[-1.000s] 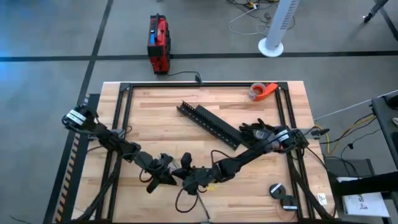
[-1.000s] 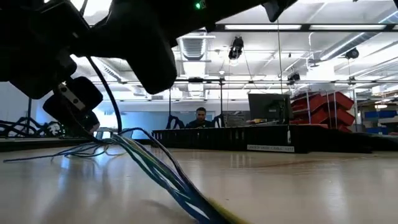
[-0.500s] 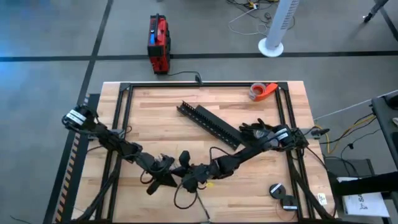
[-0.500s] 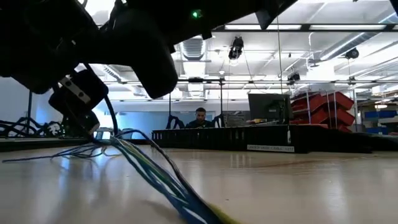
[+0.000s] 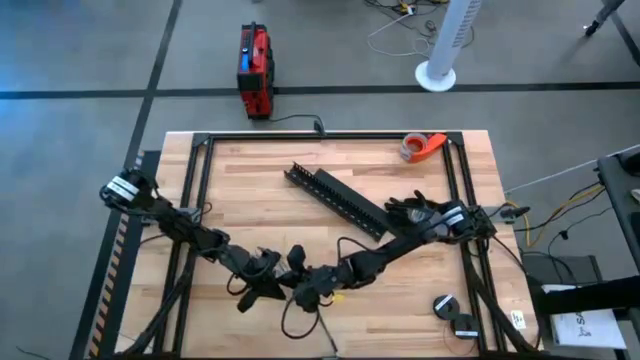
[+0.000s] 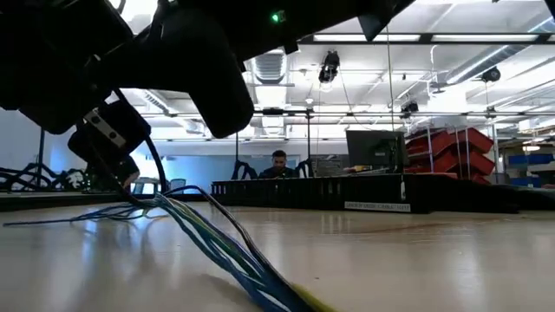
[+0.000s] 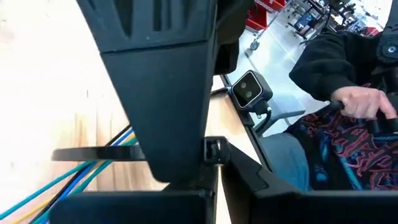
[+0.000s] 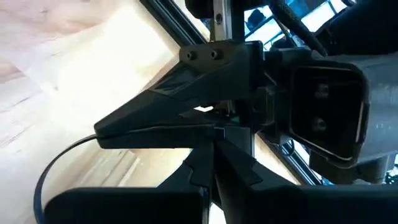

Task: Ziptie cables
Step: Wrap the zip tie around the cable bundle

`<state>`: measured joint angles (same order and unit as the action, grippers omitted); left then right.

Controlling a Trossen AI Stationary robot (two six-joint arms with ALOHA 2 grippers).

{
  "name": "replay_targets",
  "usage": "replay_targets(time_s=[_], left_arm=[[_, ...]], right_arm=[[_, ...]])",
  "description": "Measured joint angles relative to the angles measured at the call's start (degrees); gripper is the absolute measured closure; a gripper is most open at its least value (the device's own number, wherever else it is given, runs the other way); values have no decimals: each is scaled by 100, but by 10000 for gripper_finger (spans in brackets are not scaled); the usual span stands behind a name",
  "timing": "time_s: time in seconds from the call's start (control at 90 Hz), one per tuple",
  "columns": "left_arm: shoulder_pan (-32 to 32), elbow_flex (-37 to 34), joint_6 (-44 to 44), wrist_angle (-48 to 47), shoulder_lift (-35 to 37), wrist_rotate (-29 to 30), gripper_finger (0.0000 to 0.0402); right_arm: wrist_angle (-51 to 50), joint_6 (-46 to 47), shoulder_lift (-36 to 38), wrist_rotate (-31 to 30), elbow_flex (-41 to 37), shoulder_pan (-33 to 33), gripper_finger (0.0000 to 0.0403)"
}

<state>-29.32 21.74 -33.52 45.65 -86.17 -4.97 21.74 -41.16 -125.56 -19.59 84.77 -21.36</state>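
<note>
No legible text; cables (image 6: 217, 247) lie near counter (image 5: 260, 200) front edge, below black slotted rail (image 5: 335, 200), both grippers (image 5: 262, 275) (image 5: 305, 283) meeting there, finger state can't tell; tape roll (image 5: 422, 146) far corner.

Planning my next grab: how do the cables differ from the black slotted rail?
The cables are thin, bendy, blue and green, fanned loosely near the front edge by both arms; the black slotted rail is rigid, straight, lying diagonally mid-table, its near end by the right arm. Both rest on the table.
</note>
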Motion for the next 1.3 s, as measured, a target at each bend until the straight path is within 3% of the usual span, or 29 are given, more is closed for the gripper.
replay_targets(time_s=[0.4, 1.3], left_arm=[[4, 0, -3, 22, 0, 9, 402], [94, 9, -2, 14, 0, -55, 402]], right_arm=[[0, -87, 16, -243, -2, -3, 403], [-87, -243, 35, -149, -2, -9, 403]])
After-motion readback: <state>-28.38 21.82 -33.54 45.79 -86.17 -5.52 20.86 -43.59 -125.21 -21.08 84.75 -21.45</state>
